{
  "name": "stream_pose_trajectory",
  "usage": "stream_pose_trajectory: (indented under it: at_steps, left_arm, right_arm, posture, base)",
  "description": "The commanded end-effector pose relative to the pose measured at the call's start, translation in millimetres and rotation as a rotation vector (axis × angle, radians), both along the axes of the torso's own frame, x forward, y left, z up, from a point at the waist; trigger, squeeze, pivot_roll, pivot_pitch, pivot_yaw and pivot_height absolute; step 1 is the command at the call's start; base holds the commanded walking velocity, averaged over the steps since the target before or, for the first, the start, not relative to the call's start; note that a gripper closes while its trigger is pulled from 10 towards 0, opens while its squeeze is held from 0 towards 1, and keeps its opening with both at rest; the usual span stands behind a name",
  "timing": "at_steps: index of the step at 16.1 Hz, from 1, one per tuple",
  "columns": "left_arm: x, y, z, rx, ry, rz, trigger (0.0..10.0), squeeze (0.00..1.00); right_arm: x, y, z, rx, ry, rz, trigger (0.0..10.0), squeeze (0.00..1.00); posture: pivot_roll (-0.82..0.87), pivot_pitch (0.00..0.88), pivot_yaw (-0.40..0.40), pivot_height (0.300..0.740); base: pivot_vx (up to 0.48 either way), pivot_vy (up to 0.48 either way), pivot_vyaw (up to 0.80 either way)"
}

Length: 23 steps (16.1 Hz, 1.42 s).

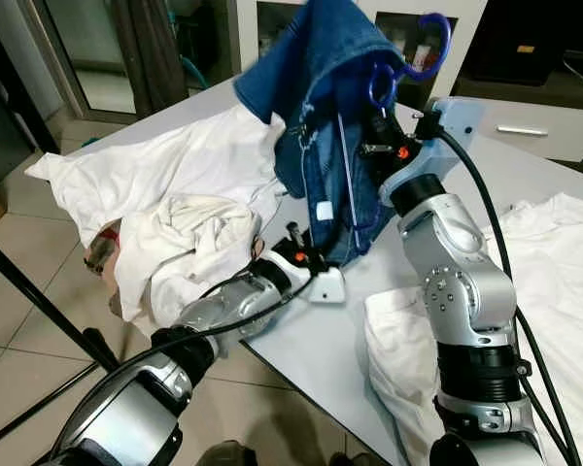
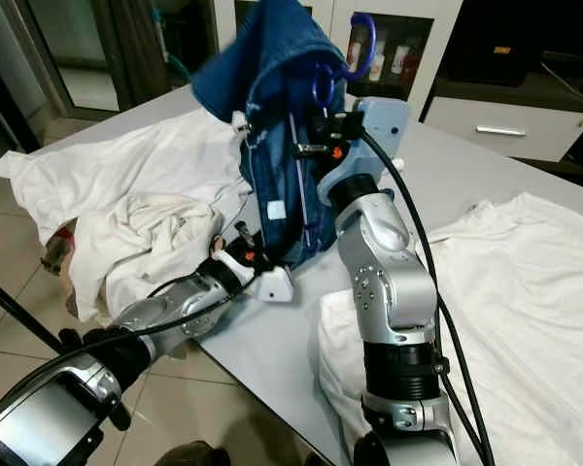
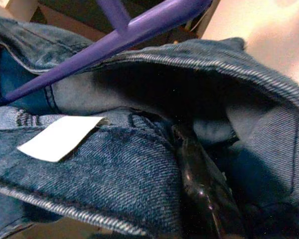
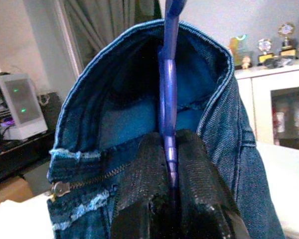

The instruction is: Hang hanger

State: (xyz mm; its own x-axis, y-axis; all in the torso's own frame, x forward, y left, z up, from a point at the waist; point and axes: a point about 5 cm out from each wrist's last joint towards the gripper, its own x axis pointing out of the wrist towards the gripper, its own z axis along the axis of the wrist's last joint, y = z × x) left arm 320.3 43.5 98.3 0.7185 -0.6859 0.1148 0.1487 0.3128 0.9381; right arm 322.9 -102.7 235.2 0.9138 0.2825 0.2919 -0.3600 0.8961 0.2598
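A blue denim garment (image 1: 316,68) hangs on a purple hanger whose hook (image 1: 443,39) sticks up above it. My right gripper (image 4: 169,144) is raised over the grey table (image 1: 525,175) and is shut on the hanger's thin purple bar (image 4: 167,84), holding the garment in the air. My left gripper (image 1: 303,254) reaches up from the table's near edge into the garment's lower hem. In the left wrist view it is buried in the denim folds, close to a white label (image 3: 60,137) and the purple hanger arm (image 3: 114,37).
A heap of white clothes (image 1: 175,204) covers the table's left side, and another white shirt (image 1: 554,262) lies on the right. A black tripod leg (image 1: 29,291) slants across the floor at left. A white cabinet (image 1: 534,126) stands behind the table.
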Motion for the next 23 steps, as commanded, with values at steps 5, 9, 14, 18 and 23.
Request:
stream_pose_trajectory:
  at_steps: [5,9,14,18,23]
  left_arm:
    - [-9.9,-17.3,2.4,-0.018,0.039,-0.106,10.0,0.0]
    - [-9.3,-23.8,8.6,-0.057,0.098,-0.124,10.0,0.0]
    - [-8.9,-28.7,14.8,-0.137,0.183,-0.117,10.0,0.0]
    - [-1.3,-21.0,31.0,-0.257,0.224,-0.089,10.0,0.0]
    - [-9.6,-26.0,20.9,-0.148,0.212,-0.15,10.0,0.0]
  right_arm:
    - [1.6,-3.4,0.2,-0.058,-0.074,-0.07,10.0,0.0]
    - [10.1,-16.3,-10.9,-0.084,-0.013,-0.208,10.0,0.0]
    - [13.7,-45.9,-18.8,-0.103,-0.021,-0.463,10.0,0.0]
    - [6.4,-38.0,-20.4,-0.137,-0.096,-0.447,10.0,0.0]
    - [10.5,-68.2,-11.2,0.097,-0.042,-0.609,10.0,0.0]
  posture:
    - [0.04,0.016,-0.01,0.74]
    - [0.04,0.019,-0.011,0.74]
    - [0.04,0.02,-0.009,0.74]
    - [0.04,0.019,-0.009,0.74]
    - [0.04,0.019,-0.01,0.74]
  base:
    - [0.0,0.0,0.0]
    - [0.0,0.0,0.0]
    - [0.0,0.0,0.0]
    - [0.0,0.0,0.0]
    - [0.0,0.0,0.0]
